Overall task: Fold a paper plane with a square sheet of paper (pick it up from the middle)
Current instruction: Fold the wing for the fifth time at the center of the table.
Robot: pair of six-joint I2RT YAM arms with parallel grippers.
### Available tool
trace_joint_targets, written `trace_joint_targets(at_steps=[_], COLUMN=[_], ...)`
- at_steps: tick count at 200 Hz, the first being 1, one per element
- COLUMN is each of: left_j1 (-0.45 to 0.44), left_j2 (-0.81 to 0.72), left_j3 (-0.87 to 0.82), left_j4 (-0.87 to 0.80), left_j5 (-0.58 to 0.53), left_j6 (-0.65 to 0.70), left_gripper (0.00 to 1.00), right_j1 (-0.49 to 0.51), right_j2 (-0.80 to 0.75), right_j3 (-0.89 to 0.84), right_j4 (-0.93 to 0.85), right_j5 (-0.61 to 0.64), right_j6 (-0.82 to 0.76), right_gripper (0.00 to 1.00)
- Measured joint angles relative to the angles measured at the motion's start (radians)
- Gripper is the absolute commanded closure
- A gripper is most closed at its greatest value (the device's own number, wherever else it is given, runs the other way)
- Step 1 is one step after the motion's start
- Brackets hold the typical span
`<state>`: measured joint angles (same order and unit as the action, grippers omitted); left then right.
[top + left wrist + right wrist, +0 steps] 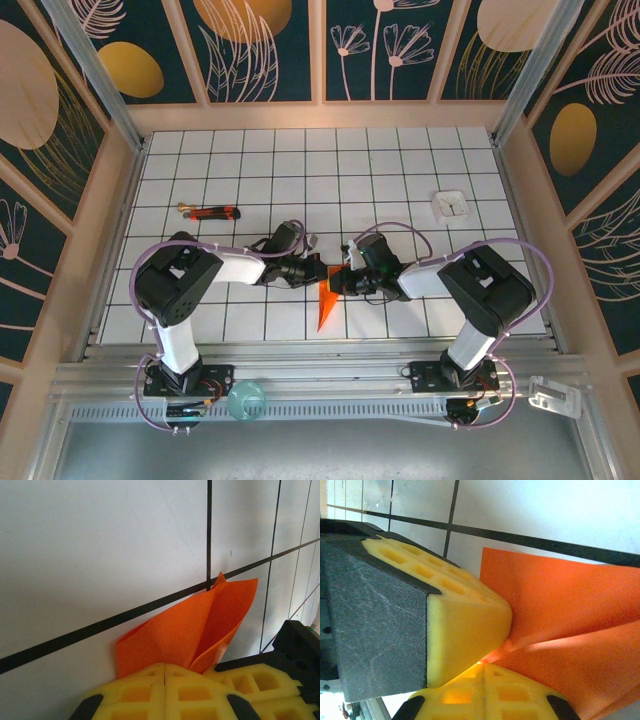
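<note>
Both grippers (pixel 316 270) (pixel 342 280) nose-to-nose on paper plane (pixel 325 310)

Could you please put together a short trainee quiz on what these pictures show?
1. True or false: the orange paper lies flat and unfolded on the table.
2. Which of the left gripper and the right gripper is shut on the paper? A) the left alone B) the right alone C) both
3. Fill in: seen from overhead, the paper's sharp tip points toward the ___ edge of the table.

Key: 1 false, because it is folded and held. 2 C. 3 near, the side where the arm bases are.
</note>
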<state>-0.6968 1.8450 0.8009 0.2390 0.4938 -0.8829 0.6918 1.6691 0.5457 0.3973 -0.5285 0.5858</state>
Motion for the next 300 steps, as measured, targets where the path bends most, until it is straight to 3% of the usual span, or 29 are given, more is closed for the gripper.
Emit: trace_joint_targets(at_steps=[32, 91, 126, 167, 204, 300], left_j1=[-0.003, -0.017, -0.008, -0.048, -0.137, -0.147], left_j2=[0.000, -0.047, -0.192, -0.395, -0.401, -0.279], left_j3=[0.011, 0.051, 0.025, -0.156, -0.233, -0.206], left_j4=[-0.013, -0.113, -0.176, -0.122, -0.141, -0.078], left_j5=[-0.012, -0.186, -0.278, -0.214, -0.180, -0.145], left_j6=[0.007, 0.063, 0.068, -0.023, -0.070, -0.103], left_gripper=[1.00, 0.75, 0.62, 0.50, 0.48, 0.53], right_j1=[0.000, 0.003, 0.013, 0.019, 0.020, 0.024], right_j2=[0.000, -0.003, -0.009, -0.011, -0.011, -0.015], right_j3=[0.000, -0.044, -0.063, -0.064, -0.063, -0.062], right_j4=[0.001, 0.088, 0.124, 0.124, 0.124, 0.118], right_j5=[0.001, 0.019, 0.050, 0.068, 0.071, 0.082], right_j6=[0.000, 0.039, 0.073, 0.095, 0.101, 0.101], right_gripper=[1.00, 1.00, 1.00, 1.00, 1.00, 1.00])
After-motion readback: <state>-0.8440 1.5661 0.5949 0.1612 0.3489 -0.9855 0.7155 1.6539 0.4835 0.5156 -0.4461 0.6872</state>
